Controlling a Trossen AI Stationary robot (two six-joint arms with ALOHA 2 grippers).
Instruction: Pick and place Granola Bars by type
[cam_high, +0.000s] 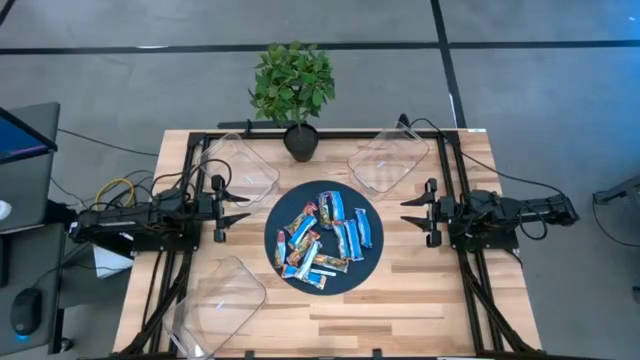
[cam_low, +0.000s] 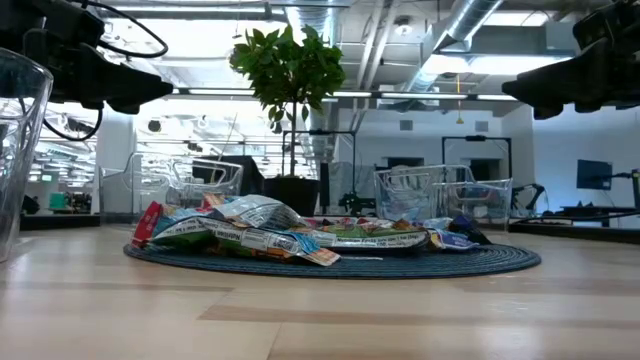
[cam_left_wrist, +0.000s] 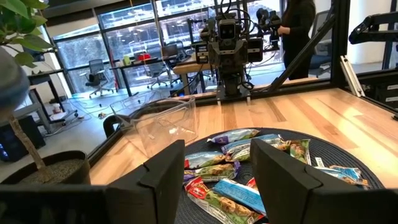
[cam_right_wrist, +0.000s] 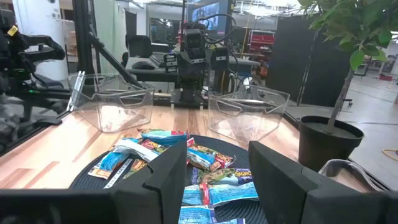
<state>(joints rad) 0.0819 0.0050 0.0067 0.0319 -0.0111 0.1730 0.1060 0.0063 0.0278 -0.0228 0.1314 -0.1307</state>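
Granola Bars (cam_high: 324, 237) piled between left gripper (cam_high: 243, 207), right gripper (cam_high: 408, 211)

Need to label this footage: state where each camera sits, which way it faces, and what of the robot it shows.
High: overhead, straight down on granola bars; both arms flank them.
Low: table height, level across the mat; arms overhead.
Left wrist: past left gripper, open, toward right arm.
Right wrist: past right gripper, open, toward left arm.
All share the bars.

Roughly twelve granola bars (cam_high: 322, 240), three clear bins (cam_high: 388, 158).
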